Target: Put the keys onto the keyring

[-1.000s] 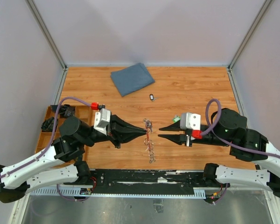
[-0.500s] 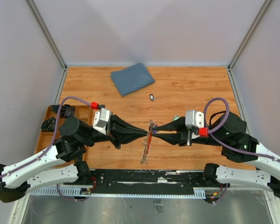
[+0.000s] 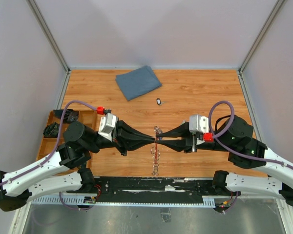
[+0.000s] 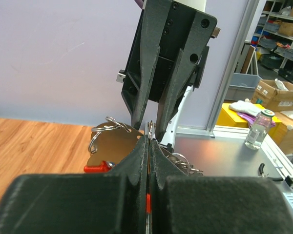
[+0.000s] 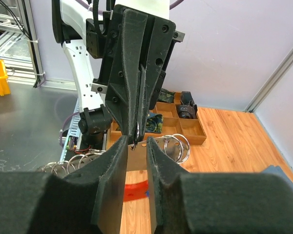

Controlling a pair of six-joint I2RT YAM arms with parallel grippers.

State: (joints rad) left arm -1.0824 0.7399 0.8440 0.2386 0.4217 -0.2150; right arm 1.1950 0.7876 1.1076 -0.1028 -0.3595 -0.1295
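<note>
My left gripper is shut on the keyring and holds it above the table. A red sliver of the loop shows between its pads in the left wrist view. The keyring's silvery chain of rings hangs below. My right gripper meets the left tip to tip, its jaws a narrow gap apart around a thin ring. The red loop with a blue speck shows below that gap. A flat metal tag with rings hangs beside it. One small key lies on the table further back. No yellow key is in view.
A folded blue cloth lies at the back of the wooden table. A wooden compartment tray with dark items stands at the left edge. Walls enclose the table on three sides.
My right gripper has moved left to meet the left gripper and narrowed its jaws a little. The hanging chain swung out to the lower left and now hangs straight again.
</note>
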